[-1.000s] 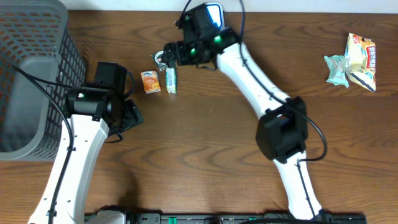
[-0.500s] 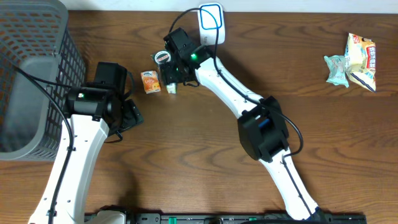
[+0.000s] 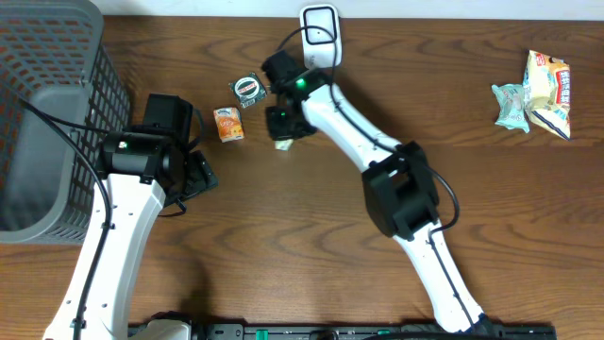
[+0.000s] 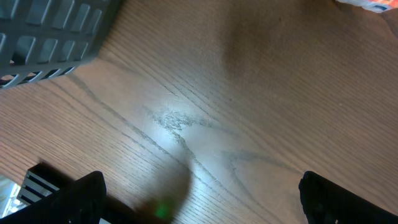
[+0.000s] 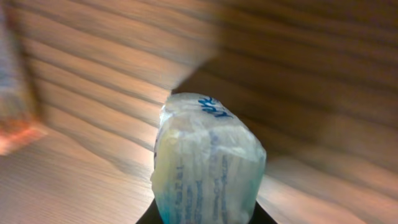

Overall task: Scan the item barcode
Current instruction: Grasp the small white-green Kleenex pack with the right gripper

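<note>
- Near the far middle of the table [image 3: 311, 236], the right gripper [image 3: 282, 133] is pinched on a pale packet [image 5: 208, 165].
- Seen from the right wrist, the packet fills the space between the dark fingers at the bottom edge. Its crinkled end with blue print points away from the camera.
- From overhead, only a pale tip of the packet shows below the black gripper body. It lies right of the orange packet [image 3: 228, 124] and apart from it.
- Whether the packet rests on the wood or hangs just above it, I cannot tell.
- A square dark packet lies just up and left of the right gripper.
- A white scanner [image 3: 321, 24] stands at the far edge.
- The left gripper [image 4: 208, 202] is spread wide above bare wood and holds nothing, with the grey basket [image 4: 50, 31] nearby.
- A second ago the right gripper stood open over the dark packet's spot, and the pale packet lay just right of the orange packet.
- Half a second ago the gripper was down over the packet.
- Now the jaws have closed and the packet has shifted rightward, away from the orange one, while the dark packet is uncovered.
- The left arm has not moved.
</note>
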Controlling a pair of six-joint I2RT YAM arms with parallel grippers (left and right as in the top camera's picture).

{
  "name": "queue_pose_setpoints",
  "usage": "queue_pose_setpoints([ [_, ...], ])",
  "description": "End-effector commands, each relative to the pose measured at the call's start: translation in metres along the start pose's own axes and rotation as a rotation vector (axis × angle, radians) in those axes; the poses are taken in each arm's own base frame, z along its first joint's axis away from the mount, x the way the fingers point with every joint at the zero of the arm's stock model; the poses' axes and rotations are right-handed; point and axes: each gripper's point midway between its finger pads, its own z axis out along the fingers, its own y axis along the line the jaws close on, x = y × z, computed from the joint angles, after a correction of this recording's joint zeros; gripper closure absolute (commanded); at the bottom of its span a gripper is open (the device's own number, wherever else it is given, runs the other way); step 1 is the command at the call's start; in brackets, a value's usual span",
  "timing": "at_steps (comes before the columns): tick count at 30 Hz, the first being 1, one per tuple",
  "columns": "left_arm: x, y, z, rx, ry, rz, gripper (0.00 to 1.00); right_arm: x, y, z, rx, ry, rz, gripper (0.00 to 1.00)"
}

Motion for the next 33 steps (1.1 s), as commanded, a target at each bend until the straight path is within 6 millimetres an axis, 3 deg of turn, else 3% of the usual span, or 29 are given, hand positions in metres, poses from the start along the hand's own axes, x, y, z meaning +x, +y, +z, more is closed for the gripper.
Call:
queue_pose_setpoints([
  [1, 0.000, 0.003, 0.001, -0.013, 0.001, -0.007, 0.02, -0.002, -0.046, -0.025, 0.055, 0.037, 0.043, 0.93],
  [9, 0.000, 0.003, 0.001, -0.013, 0.001, -0.007, 0.02, 0.049, -0.112, -0.052, 0.136, 0.298, 0.051, 0.73],
  [16, 0.000, 0.003, 0.001, -0.013, 0.001, -0.007, 0.03, 0.061, -0.141, -0.064, 0.198, 0.366, 0.071, 0.38],
  [20, 0.000, 0.003, 0.001, -0.013, 0.001, -0.007, 0.02, 0.059, -0.150, -0.066, 0.203, 0.362, 0.078, 0.38],
  [33, 0.000, 0.003, 0.001, -0.013, 0.001, -0.007, 0.03, 0.055, -0.153, -0.065, 0.190, 0.351, 0.035, 0.51],
])
